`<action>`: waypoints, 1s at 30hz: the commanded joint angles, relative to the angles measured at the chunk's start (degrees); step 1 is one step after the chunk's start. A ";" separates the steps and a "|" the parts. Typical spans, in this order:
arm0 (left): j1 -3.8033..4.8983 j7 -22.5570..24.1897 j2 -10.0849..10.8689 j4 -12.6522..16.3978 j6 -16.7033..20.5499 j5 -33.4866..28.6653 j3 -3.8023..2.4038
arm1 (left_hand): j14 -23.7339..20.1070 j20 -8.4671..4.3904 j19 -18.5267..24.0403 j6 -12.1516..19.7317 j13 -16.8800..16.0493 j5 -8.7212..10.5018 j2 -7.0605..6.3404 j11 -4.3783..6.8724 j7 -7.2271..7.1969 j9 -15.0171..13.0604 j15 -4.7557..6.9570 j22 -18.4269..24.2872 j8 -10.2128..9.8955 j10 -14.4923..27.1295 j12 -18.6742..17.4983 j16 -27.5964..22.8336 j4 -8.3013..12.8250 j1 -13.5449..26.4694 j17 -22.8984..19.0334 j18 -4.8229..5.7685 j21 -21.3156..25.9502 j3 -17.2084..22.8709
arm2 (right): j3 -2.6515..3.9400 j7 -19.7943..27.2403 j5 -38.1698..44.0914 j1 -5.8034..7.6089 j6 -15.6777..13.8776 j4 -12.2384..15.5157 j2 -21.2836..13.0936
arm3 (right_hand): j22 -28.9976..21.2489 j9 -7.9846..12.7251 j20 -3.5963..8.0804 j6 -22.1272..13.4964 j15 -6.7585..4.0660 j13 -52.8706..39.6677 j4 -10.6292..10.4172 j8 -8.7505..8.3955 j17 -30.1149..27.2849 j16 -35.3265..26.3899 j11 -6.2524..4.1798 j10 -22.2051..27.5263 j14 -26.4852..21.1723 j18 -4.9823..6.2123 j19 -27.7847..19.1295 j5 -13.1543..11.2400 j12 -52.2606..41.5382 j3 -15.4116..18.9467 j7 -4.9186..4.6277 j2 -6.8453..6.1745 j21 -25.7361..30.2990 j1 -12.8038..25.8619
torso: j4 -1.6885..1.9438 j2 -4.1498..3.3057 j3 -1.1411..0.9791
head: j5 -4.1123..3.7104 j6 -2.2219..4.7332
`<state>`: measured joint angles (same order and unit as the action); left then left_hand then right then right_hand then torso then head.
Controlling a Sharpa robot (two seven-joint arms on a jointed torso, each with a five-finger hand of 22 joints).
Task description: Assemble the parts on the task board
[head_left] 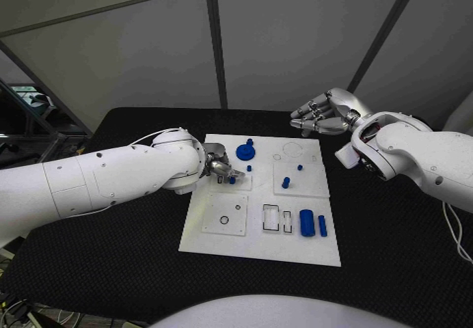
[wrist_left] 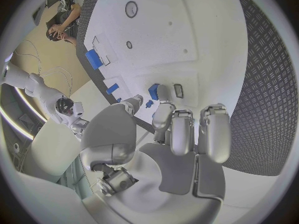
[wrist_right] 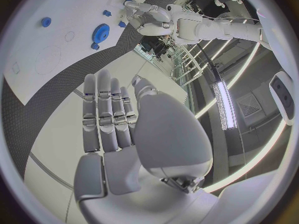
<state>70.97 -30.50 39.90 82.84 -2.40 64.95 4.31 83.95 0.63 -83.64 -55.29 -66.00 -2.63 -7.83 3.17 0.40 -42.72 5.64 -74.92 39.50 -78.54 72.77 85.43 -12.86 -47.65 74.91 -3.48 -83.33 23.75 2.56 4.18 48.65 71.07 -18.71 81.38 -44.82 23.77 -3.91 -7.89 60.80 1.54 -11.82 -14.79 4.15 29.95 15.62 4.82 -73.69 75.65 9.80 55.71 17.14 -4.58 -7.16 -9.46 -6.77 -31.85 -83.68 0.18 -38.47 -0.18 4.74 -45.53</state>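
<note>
Early going, by the look of it: several blue parts loose on the white board on the black surface. Left robot hand pinching a small blue piece at the board's far-left plate. Right robot hand empty beyond the board's far edge, fingers apart and slightly curled.

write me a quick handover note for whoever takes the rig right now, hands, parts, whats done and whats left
Left hand: down on the task board, fingers at a small blue part on its left side; whether it grips the part I cannot tell.
Right hand: raised beyond the board's far edge, holding nothing, fingers loosely curled.
Parts: blue gear at the far edge, blue peg mid-board, two blue bars near the right edge beside empty slots.
Done: hard to tell.
Left: the bars lie unplaced.
</note>
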 commanded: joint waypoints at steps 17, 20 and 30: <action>1.51 0.15 1.91 -0.21 -3.87 -2.44 -7.39 | 4.25 0.41 2.04 2.84 7.84 -0.17 0.19 -1.20 1.47 0.19 -0.42 -0.61 -2.67 4.80 -6.25 -0.25 -0.56 -3.81 8.51 0.06 3.21 -5.14 | 0.03 -0.03 -0.11 0.08 0.24 -0.39 -0.16 | -0.11 0.01 -0.50 -0.48 0.27 0.11 -0.26 -0.26 -0.08 -0.28 0.39 0.20 -0.09 0.58 -0.09 0.37 0.25 0.13 -0.09 -0.15 0.44 0.74 | 0.00 -0.02 -0.07 | -0.06 0.44; 2.41 0.18 1.17 -2.73 -5.10 -2.84 -7.70 | 4.08 1.16 3.27 6.14 12.58 -0.26 0.35 -2.57 2.92 2.03 -1.33 1.28 -5.95 8.27 -10.24 -0.61 -0.58 -6.06 8.05 -0.31 4.72 -6.29 | 0.03 -0.08 -0.11 0.08 0.26 -0.45 -0.14 | -0.11 0.01 -0.50 -0.48 0.27 0.11 -0.26 -0.26 -0.08 -0.28 0.39 0.20 -0.09 0.58 -0.09 0.37 0.25 0.13 -0.09 -0.15 0.44 0.74 | 0.05 0.02 -0.08 | -0.01 0.50; 3.53 0.57 -3.88 -14.12 -8.44 -2.57 -7.24 | 3.75 2.97 4.02 6.47 15.35 -0.15 1.10 -4.28 4.99 7.86 -3.08 2.35 -11.82 10.38 -11.97 -1.09 -1.63 -10.05 7.44 -0.70 5.91 -9.30 | 0.03 -0.21 -0.11 0.08 0.36 -0.35 0.01 | -0.11 0.01 -0.50 -0.48 0.27 0.11 -0.26 -0.26 -0.08 -0.28 0.39 0.20 -0.09 0.58 -0.09 0.37 0.25 0.13 -0.09 -0.15 0.44 0.74 | -0.12 -0.11 -0.03 | 0.31 0.89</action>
<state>74.37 -30.39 36.35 69.54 -7.96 62.54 -2.96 83.95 3.34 -79.56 -48.57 -50.73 -2.63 -6.77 -1.06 5.50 -35.00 2.96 -72.62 27.78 -68.59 60.79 84.53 -14.54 -57.33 74.91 -3.48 -77.78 14.68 2.56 3.94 48.65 71.06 -18.66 80.88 -44.86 23.72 -3.91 -7.89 60.80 1.54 -11.77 -14.79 4.15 29.95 15.62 4.82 -73.69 75.65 9.80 55.71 17.14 -4.58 -7.15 -9.46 -6.99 -31.63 -83.46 0.15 -38.52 -0.23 4.99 -44.70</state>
